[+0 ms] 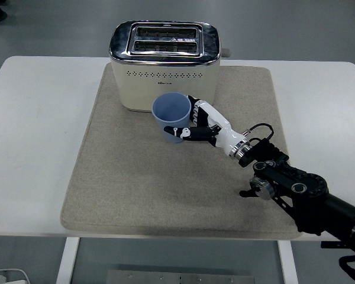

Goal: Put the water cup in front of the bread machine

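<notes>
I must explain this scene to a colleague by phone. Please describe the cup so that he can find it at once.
On the white table lies a beige rectangular mat, and at its far end stands a cream-coloured toaster with a chrome top. Directly in front of the toaster is the light blue plastic cup, the only blue thing, grasped by the right hand.
</notes>
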`<state>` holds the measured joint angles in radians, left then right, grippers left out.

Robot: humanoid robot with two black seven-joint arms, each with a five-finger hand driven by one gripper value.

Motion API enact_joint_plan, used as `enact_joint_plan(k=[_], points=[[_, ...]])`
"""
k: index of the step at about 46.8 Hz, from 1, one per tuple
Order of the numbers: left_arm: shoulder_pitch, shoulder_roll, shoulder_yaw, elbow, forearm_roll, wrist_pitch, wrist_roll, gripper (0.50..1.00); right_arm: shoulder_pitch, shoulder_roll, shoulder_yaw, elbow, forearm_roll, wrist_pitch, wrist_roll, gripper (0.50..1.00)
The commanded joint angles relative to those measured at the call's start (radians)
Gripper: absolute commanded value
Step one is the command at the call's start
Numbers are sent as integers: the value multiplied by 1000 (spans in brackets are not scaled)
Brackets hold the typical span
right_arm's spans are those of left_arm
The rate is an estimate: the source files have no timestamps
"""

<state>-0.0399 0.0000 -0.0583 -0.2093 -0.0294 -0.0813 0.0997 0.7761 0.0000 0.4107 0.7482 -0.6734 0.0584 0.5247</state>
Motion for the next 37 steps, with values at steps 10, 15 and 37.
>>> enact_joint_plan(k=[10, 15, 37], points=[[0, 0, 0, -1, 0, 0, 0, 1000, -6, 0, 2, 5, 0, 0, -5, 919], [0, 0, 0, -1, -1, 0, 0, 1000, -12, 0, 0, 5, 0, 1, -6, 921], [0, 0, 0, -1, -1, 0, 0, 1000, -8, 0, -10, 6, 0, 9, -9, 919]])
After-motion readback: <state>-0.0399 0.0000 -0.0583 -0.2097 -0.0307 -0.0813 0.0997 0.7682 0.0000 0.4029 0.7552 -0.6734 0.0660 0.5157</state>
